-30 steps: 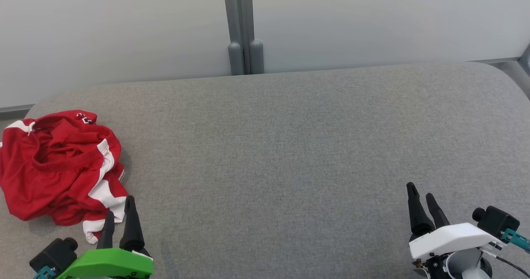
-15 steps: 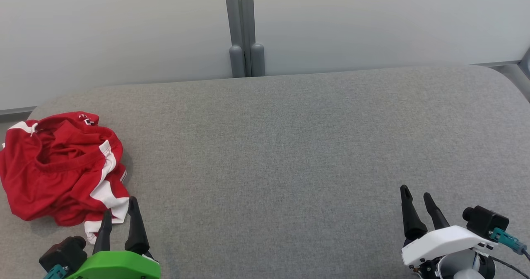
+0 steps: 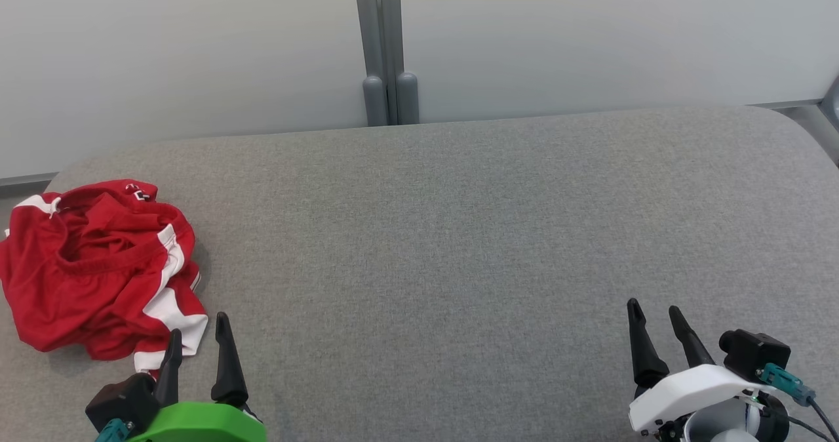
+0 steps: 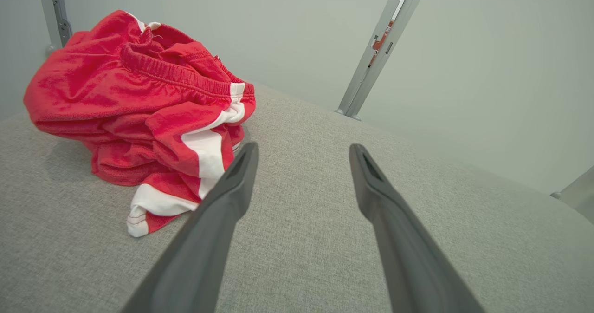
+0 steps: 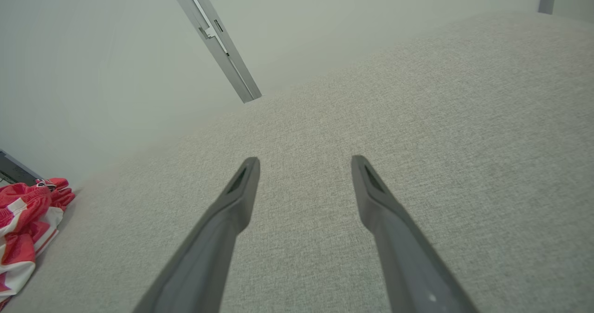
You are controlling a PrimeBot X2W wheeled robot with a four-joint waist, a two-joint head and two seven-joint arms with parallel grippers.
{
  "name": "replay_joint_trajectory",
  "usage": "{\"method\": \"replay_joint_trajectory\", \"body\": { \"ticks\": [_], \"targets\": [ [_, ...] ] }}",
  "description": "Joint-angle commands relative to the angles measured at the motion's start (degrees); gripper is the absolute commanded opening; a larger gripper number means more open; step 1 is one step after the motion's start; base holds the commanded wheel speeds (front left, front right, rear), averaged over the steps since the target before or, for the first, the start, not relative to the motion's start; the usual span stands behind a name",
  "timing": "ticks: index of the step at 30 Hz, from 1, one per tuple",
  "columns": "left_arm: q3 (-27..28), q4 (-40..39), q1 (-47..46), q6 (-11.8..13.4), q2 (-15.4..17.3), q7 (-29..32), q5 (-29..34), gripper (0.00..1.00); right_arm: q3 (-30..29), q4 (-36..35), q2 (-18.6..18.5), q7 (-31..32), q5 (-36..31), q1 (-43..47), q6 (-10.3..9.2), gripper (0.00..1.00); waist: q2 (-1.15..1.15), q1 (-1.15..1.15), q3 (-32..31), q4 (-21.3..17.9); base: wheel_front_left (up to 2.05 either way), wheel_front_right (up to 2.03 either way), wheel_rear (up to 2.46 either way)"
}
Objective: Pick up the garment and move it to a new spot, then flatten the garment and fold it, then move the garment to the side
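The garment (image 3: 98, 271) is a red pair of shorts with white side stripes, crumpled in a heap at the far left of the grey padded surface (image 3: 459, 232). In the left wrist view the garment (image 4: 139, 104) lies ahead and to the left, its white hem near the left fingertip. My left gripper (image 3: 198, 332) stands open just right of the heap's near edge, holding nothing. Far off at the lower right, my right gripper (image 3: 652, 308) is open and empty too. The right wrist view catches the garment (image 5: 25, 220) at its left edge.
A pale wall with a grey vertical post (image 3: 387, 48) runs behind the surface. The surface's rounded back corner (image 3: 796, 117) shows at the right, its left end (image 3: 59, 173) just beyond the heap. Bare grey fabric stretches between the two grippers.
Both grippers have slid lower in the head view, the left one also a little rightward and the right one leftward. The garment has not been touched.
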Motion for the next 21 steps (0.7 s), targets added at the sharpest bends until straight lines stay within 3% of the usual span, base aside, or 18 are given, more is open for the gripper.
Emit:
{"method": "replay_joint_trajectory", "body": {
  "ticks": [1, 21],
  "targets": [
    [-0.1, -0.3, 0.3, 0.3, 0.5, -0.6, 1.9, 1.00, 0.2, 0.0, -0.3, -0.6, -1.6, 0.3, 0.01, 1.00, 0.00, 0.00, 0.0, 0.0, 0.00, 0.00, 0.00],
    [-1.4, -0.1, 1.0, 1.0, 0.6, -3.1, 12.0, 1.00, 1.2, 1.0, -0.4, -3.2, -11.7, 0.7, 0.02, 1.00, 0.00, 0.00, 0.0, 0.0, 0.00, 0.00, 0.00]
  ]
}}
